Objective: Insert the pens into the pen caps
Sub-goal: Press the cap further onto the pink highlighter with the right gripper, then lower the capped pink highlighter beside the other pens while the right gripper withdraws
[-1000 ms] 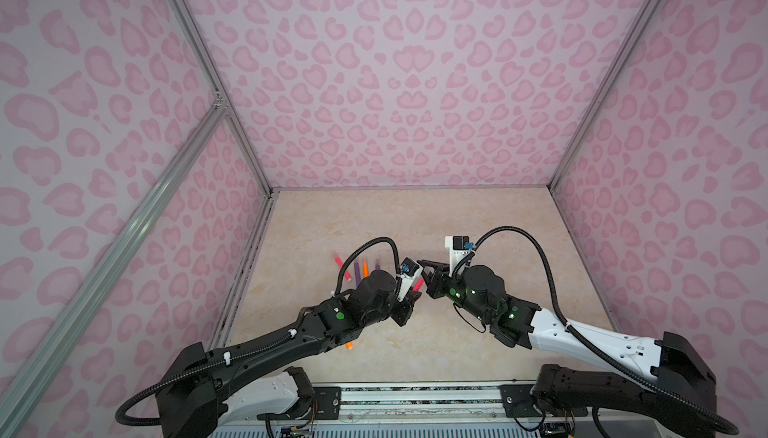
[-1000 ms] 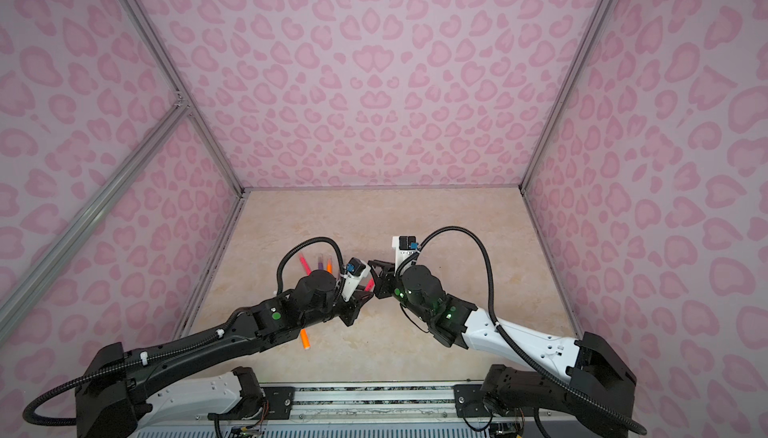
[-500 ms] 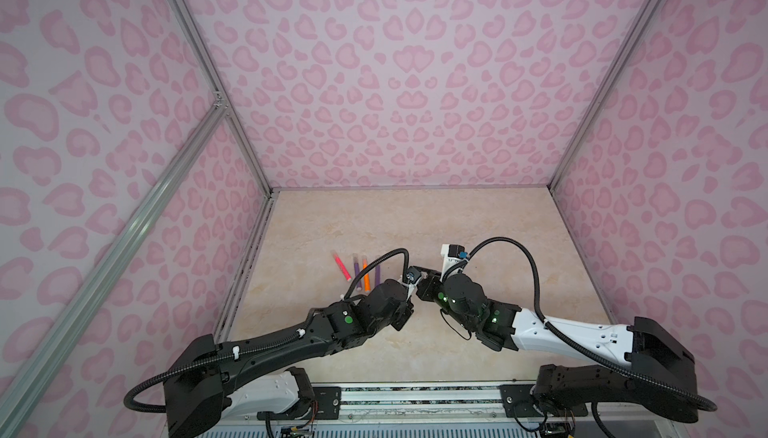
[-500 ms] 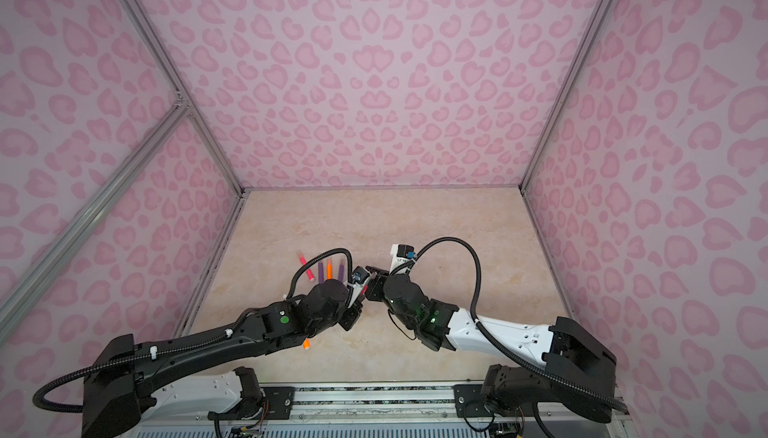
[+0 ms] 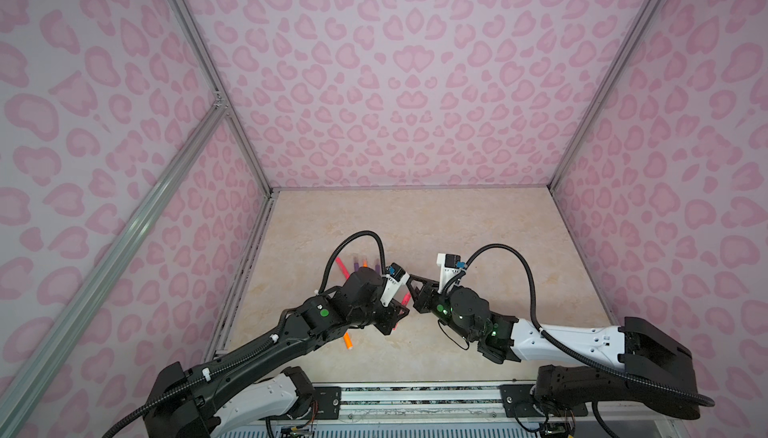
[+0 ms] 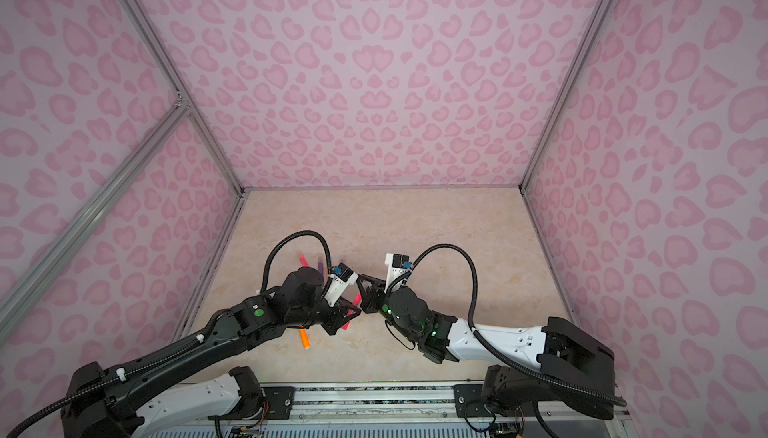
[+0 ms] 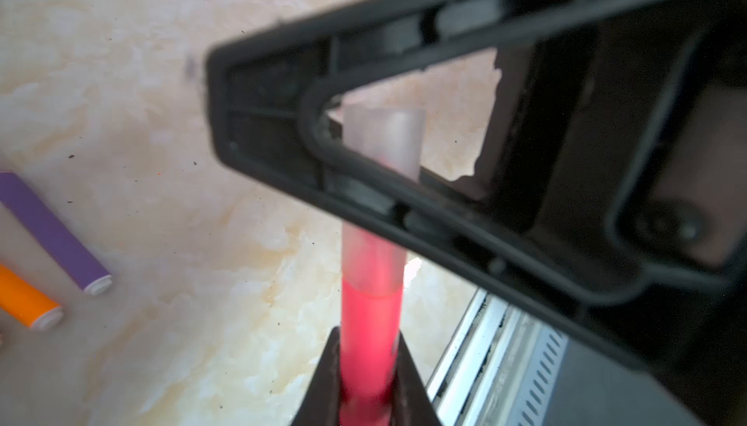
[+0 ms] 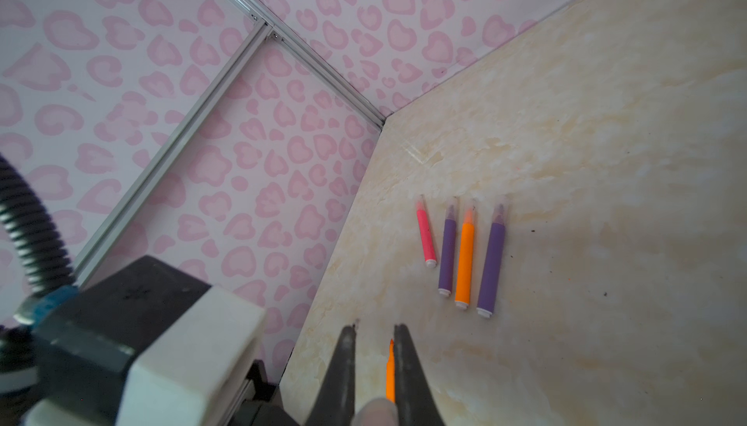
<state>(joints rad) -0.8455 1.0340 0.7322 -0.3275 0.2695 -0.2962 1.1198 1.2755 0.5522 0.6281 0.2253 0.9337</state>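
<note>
Currently in hand: slim pink felt-tip pen (image 7: 370, 323), clamped low on its barrel by the left gripper (image 7: 370, 367), above the marbled beige tabletop (image 8: 606, 161). Short frosted clear plastic cap (image 7: 384, 137), pinched by the right gripper (image 8: 376, 333), sits over the pen's tip; seating depth unclear. Handling, by estimate: both light, rigid, smooth, probably slippery; grip mid-length, push straight along the axis. Elsewhere: row of four pens (image 8: 464, 262) lying side by side; loose orange pen (image 5: 348, 341) apart.

Pink spotted walls (image 5: 395, 82) fill the top. A silver bar (image 5: 124, 228) crosses the left. The creamy floor (image 5: 478, 224) sits lower middle.
</note>
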